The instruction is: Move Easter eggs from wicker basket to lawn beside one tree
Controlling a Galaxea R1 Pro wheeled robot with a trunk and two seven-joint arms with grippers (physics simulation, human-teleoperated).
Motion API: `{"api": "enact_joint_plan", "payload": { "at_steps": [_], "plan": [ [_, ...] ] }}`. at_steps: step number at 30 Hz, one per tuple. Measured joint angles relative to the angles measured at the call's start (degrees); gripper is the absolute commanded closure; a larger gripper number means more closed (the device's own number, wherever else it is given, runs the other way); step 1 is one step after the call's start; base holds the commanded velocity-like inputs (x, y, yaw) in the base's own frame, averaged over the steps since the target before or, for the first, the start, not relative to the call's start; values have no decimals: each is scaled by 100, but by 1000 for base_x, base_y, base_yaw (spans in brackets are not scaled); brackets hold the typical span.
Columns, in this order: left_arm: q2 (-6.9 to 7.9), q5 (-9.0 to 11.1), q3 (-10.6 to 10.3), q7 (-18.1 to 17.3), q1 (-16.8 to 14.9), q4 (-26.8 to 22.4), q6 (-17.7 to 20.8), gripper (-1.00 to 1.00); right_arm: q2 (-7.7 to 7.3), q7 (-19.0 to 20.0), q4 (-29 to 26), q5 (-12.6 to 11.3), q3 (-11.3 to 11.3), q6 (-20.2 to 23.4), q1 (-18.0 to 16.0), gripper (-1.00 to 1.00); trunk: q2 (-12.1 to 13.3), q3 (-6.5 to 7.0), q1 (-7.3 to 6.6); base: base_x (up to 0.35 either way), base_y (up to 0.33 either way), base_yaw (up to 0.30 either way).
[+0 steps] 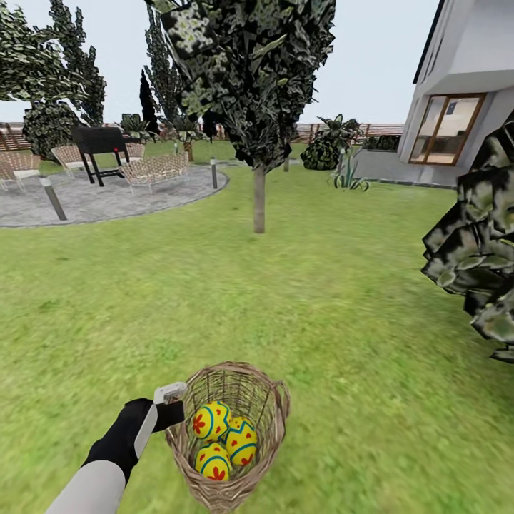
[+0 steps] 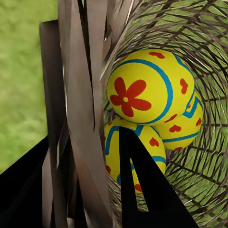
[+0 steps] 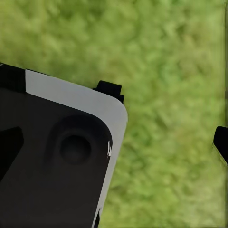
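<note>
Basket (image 1: pixel 265 400) (wicker), three eggs (image 1: pixel 211 420), left gripper (image 1: pixel 173 412) clamped

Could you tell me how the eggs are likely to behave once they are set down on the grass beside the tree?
The three Easter eggs look smooth and rounded, so each would probably roll a little when released. The lawn appears flat, so they should likely settle near the tree. Their glossy curved shells may slip in a pincer.
</note>
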Motion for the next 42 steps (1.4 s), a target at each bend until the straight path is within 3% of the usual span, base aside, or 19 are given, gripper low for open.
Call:
{"api": "enact_joint_plan", "payload": {
  "at_steps": [42],
  "plan": [
    [13,1,7,0,-4,-1,17,100,8,-9,44,18,7,26,0,-100,0,0,0,323,0,0]
  ]
}}
